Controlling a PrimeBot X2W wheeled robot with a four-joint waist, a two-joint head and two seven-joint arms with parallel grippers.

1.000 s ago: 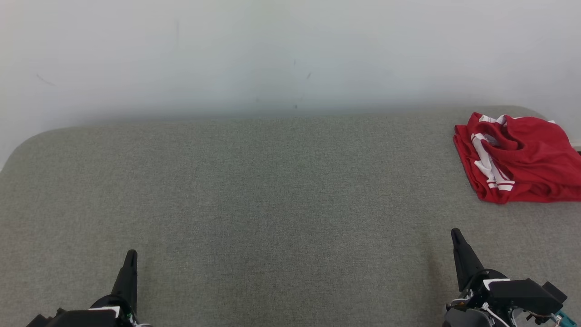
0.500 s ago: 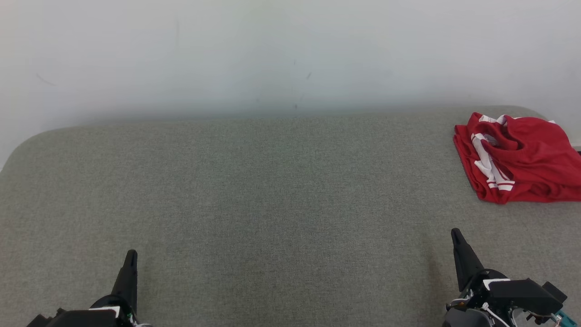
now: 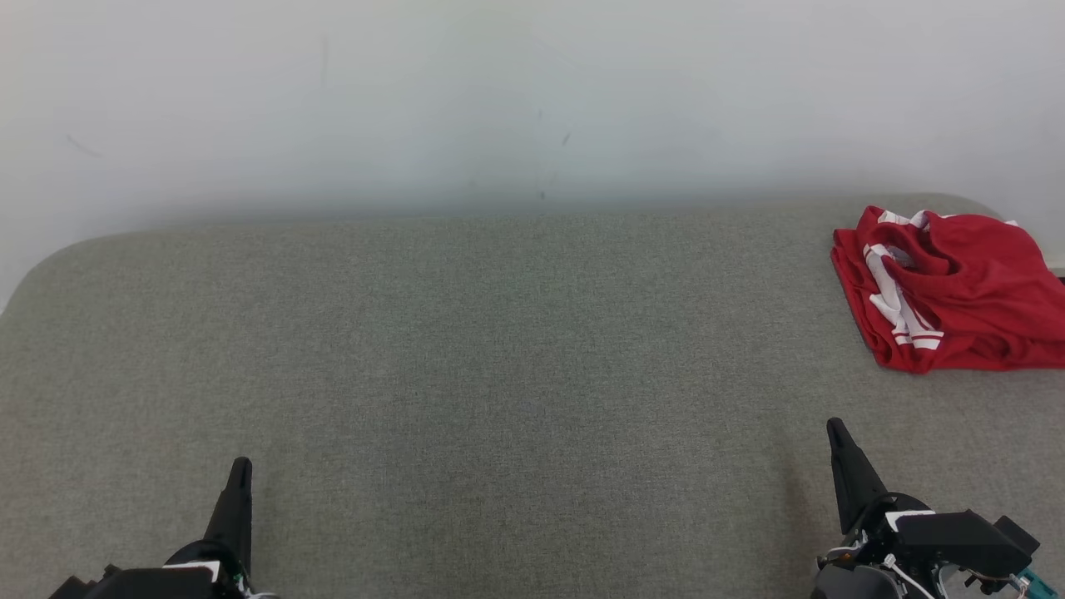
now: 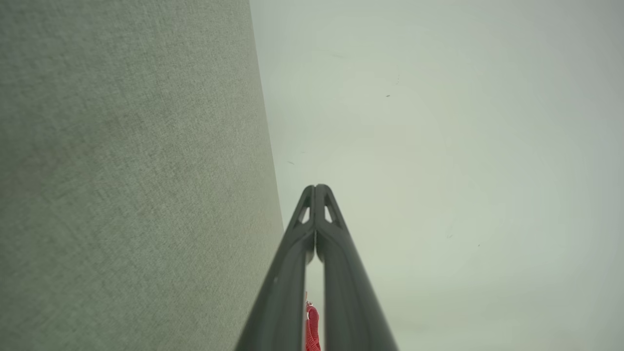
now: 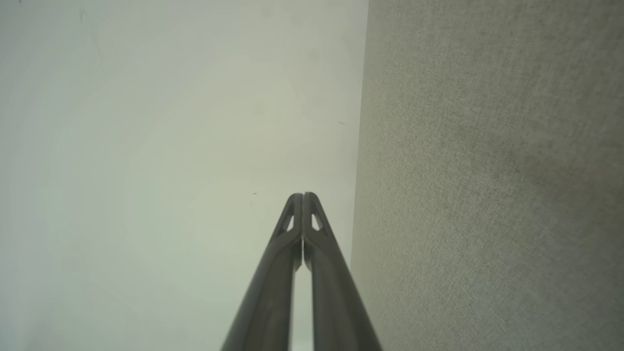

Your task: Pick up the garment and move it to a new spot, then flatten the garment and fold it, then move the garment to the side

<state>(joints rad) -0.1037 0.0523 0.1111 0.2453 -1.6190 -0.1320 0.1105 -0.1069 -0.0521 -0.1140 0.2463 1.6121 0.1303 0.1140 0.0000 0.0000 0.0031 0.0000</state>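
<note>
Head view showing garment (image 3: 944,287) far right on tabletop (image 3: 499,349), left tool (image 3: 241,463) and right tool (image 3: 834,426) pointing forward, both pinching shut, empty.

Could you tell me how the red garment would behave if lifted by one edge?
The red garment lies in soft folds, so it is probably floppy and would sag open. It looks thin, so likely light. Pushed over the textured grey surface, it may bunch rather than slide.
</note>
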